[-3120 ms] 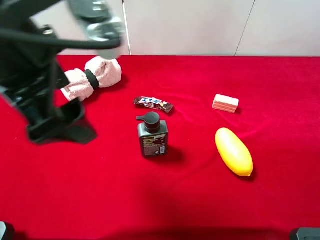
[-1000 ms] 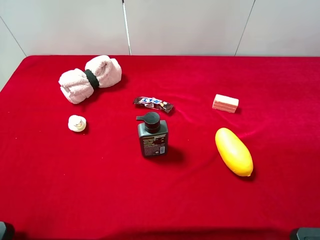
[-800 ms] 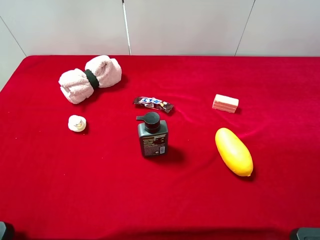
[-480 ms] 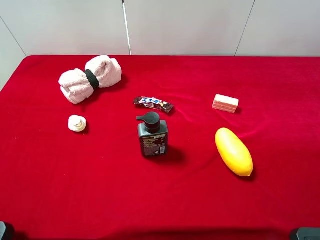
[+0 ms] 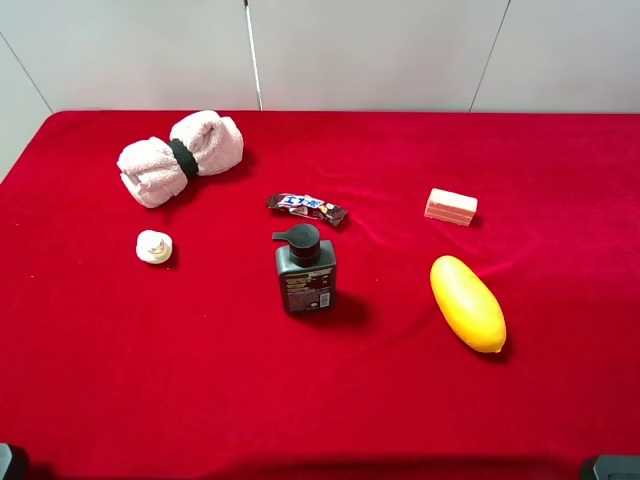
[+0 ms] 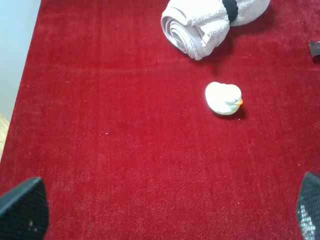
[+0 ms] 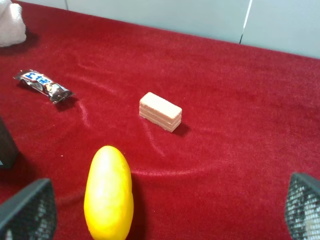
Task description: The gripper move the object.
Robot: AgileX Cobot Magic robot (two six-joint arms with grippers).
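The dark grey-green pump bottle with a black pump top stands upright in the middle of the red cloth; its edge shows in the right wrist view. No gripper touches it. My left gripper is open and empty, with only its fingertips showing, over the cloth at the near left. My right gripper is open and empty, with its fingertips wide apart, at the near right. In the exterior view only dark bits show at the bottom corners.
A candy bar lies just behind the bottle. A rolled pink towel sits at the back left, with a small white duck in front of it. A pink wafer block and a yellow oval fruit lie to the right.
Earlier the left arm hung over the left of the cloth and hid the duck; it has since pulled back out of the exterior view. Nothing on the cloth moved in the last second.
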